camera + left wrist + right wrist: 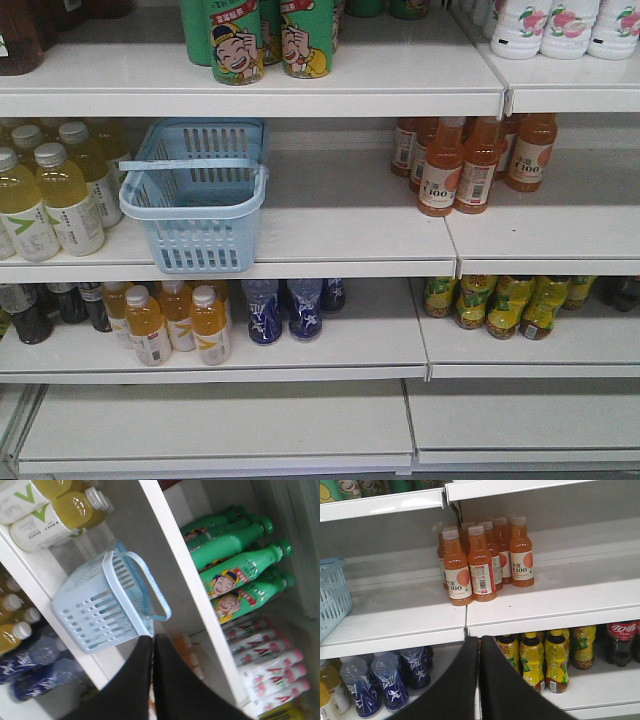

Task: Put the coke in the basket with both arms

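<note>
The light blue basket (195, 195) stands empty on the middle shelf, left of centre, with its handle lying across the rim. It also shows in the left wrist view (100, 610) and at the left edge of the right wrist view (332, 597). A dark coke bottle (620, 642) with a red label stands on the lower shelf at the far right. My left gripper (153, 637) is shut and empty, in front of the basket. My right gripper (479, 639) is shut and empty, in front of the shelf edge below the orange bottles. Neither arm shows in the front view.
Orange drink bottles (460, 160) stand right of the basket and yellow-green bottles (55, 190) left of it. Green cartoon bottles (265, 40) stand in the middle of the top shelf. Blue bottles (290, 308), yellow tea bottles (545, 660) and dark bottles (30, 310) line the lower shelf.
</note>
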Motion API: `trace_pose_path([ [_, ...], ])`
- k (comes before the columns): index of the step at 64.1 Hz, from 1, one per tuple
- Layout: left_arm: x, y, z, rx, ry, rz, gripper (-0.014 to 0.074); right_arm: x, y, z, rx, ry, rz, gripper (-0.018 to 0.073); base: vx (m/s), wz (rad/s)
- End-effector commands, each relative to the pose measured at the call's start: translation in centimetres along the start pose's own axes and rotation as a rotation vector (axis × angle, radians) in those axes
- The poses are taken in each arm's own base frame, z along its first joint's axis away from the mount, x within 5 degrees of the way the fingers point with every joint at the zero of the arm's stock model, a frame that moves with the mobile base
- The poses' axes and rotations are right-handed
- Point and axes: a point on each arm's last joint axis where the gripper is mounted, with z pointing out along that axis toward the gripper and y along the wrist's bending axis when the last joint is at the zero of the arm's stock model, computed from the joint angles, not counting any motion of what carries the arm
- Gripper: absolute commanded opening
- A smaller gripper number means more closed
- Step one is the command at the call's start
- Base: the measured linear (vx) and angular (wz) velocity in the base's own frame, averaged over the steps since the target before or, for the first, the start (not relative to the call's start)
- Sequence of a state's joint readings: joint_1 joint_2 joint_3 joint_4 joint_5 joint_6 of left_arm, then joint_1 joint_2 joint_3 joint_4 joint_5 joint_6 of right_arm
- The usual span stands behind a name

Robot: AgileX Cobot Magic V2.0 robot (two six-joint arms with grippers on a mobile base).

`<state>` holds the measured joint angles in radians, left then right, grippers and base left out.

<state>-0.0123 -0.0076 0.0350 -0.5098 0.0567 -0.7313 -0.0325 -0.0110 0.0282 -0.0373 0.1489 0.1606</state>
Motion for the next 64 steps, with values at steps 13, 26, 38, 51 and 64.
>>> trace_pose_path([
  [13,-2.8,-4.5,-1.2,0.266,-0.127,-0.663,-0.0006,-0.5,0.0,-0.1,-0.005,-0.080,-0.013,-0.0005,0.00,0.00],
  [26,-6.2,-14.8,-5.4,0.580,-0.175,-0.485,-0.0006,-0.5,0.0,-0.1,-0.005,-0.081,-0.013,-0.0005,0.00,0.00],
  [38,-8.3,-21.8,-5.5,0.637,-0.259,-0.155,-0.0006,-0.5,0.0,-0.1,-0.005,-0.081,-0.013,-0.0005,0.00,0.00],
  [51,-8.5,-22.5,1.2,0.450,-0.221,-0.071,-0.0006,-0.5,0.0,-0.1,-0.005,-0.081,-0.013,-0.0005,0.00,0.00],
  [64,-6.8,-20.3,8.6,0.234,-0.074,-0.084,-0.0006,-0.5,0.0,-0.1,-0.005,-0.081,-0.013,-0.0005,0.00,0.00],
])
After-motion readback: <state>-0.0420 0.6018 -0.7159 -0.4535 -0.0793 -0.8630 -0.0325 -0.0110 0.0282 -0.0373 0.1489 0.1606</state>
